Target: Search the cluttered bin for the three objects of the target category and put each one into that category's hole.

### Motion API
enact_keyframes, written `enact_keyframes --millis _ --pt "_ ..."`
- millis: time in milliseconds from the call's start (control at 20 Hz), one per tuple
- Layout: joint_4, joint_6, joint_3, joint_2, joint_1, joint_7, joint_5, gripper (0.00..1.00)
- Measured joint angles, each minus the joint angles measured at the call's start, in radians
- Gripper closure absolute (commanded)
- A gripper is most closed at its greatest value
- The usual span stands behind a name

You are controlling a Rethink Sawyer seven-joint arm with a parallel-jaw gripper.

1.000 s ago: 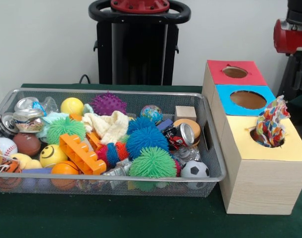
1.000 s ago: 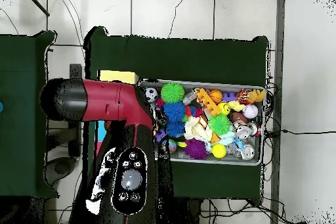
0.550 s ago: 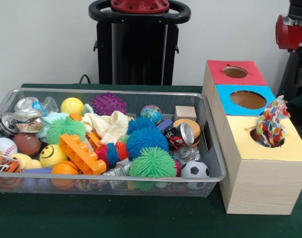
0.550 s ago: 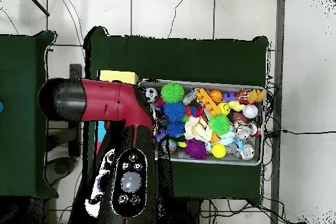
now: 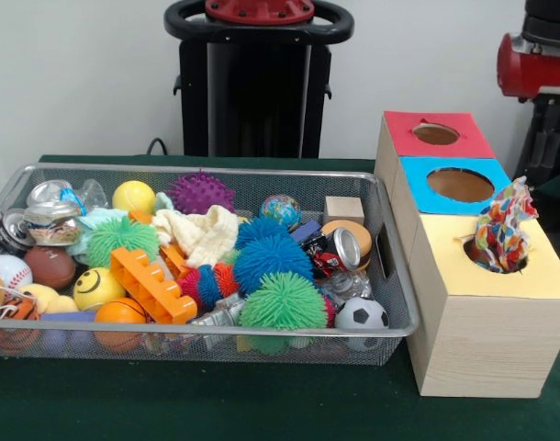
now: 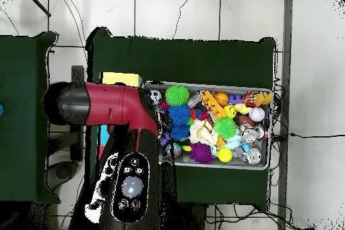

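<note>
Fingers: not visible, state cannot be told | cloth (image 5: 502, 227) is lodged in yellow hole (image 5: 497, 254) | risk: cloth is snagged on rim, blocking later drops.

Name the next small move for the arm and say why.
Probably move the gripper to the yellow hole to push the cloth in. A patterned cloth still sticks out of the yellow hole, and a cream cloth lies exposed near the bin's middle. The gripper itself is partly hidden in both views.
</note>
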Motion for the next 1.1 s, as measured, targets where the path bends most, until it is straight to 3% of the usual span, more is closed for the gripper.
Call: enact_keyframes --millis 1100 --pt "-0.001 0.0 -0.022 0.04 0.0 0.0 -0.005 1.0"
